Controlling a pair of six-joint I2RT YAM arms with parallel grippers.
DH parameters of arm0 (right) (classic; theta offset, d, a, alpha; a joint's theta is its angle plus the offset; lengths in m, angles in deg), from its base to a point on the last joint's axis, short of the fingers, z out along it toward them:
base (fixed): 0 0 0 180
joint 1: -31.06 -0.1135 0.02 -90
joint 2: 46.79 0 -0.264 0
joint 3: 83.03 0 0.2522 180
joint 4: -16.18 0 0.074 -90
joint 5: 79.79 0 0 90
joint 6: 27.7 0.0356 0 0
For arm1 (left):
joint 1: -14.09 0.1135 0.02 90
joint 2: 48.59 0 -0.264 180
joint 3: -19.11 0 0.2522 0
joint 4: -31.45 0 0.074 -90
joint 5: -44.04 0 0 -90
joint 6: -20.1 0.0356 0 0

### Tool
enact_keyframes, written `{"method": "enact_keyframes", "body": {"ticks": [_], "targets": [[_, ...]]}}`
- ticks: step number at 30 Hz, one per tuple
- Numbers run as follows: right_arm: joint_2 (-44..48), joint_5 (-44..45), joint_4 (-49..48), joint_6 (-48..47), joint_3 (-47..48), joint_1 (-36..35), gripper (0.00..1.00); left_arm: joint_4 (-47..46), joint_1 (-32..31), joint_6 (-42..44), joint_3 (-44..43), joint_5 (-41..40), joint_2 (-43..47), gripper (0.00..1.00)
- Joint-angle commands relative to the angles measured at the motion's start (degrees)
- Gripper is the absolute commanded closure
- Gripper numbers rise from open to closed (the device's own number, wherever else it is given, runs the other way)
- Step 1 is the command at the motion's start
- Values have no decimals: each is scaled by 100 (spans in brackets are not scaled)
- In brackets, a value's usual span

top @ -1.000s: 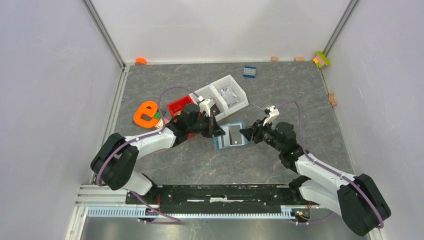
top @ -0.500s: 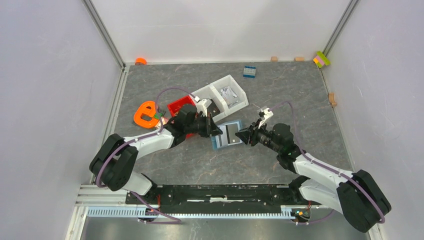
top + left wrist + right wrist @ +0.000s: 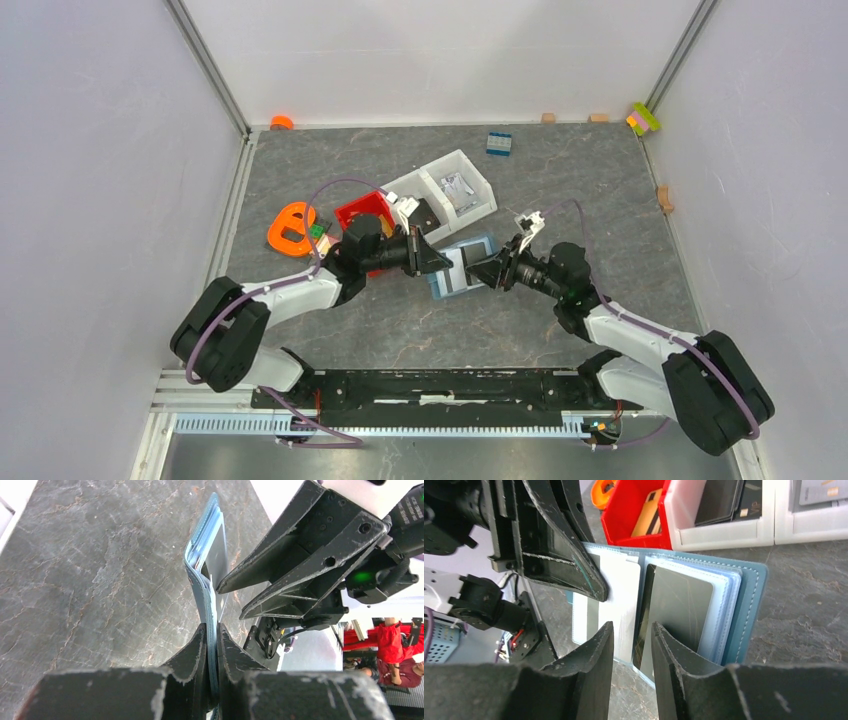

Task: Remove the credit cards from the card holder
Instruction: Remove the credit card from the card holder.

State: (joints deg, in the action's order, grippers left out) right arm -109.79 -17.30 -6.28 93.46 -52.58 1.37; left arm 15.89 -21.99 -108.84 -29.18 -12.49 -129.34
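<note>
The teal card holder (image 3: 466, 268) hangs open above the table. My left gripper (image 3: 437, 264) is shut on the holder's left flap, which the left wrist view shows edge-on (image 3: 206, 575) between the fingers (image 3: 200, 647). A dark, shiny credit card (image 3: 679, 605) sticks out of the clear sleeves on the holder's right half (image 3: 751, 595). My right gripper (image 3: 633, 627) is open, its tips just short of that card's near edge and one on each side of it. The left finger (image 3: 569, 555) presses the pale inner page. My right gripper (image 3: 230, 602) faces the holder's open side.
Behind the holder stand a red bin (image 3: 360, 212) holding a tan-orange card (image 3: 647, 516) and a white two-part bin (image 3: 445, 192) with dark cards (image 3: 724, 500). An orange loop-shaped object (image 3: 292, 228) lies at left and a blue brick (image 3: 499, 142) at the back.
My right gripper has moved left, up to the holder, and its jaws have narrowed. My left gripper has kept its grip and tilted the holder slightly.
</note>
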Motion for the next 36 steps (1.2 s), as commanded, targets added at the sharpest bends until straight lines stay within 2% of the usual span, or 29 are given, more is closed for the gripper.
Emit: {"method": "enact_keyframes", "body": {"ticks": [1,12,18,20,29,33,36], "targets": [[15,-659,-817,450,-21,215,61,-875,0,-406,37,428,266,95],[-230,-1169,-1444,935,-86,279,60,-2188,-14,-894,337,899,306,95],[-251,-1178,-1497,1004,-120,330,54,-2309,-14,-896,418,889,421,95],[-299,-1253,-1632,1067,-136,333,55,-2401,-14,-911,460,898,458,95],[-605,-1590,-2431,1531,-230,333,74,-2932,-14,-1107,583,1013,471,93],[-618,-1629,-2611,1616,-268,333,88,-3091,-18,-1192,596,1054,425,92],[-584,-1608,-2688,1646,-298,333,100,-3082,-14,-1196,604,1034,426,86]]}}
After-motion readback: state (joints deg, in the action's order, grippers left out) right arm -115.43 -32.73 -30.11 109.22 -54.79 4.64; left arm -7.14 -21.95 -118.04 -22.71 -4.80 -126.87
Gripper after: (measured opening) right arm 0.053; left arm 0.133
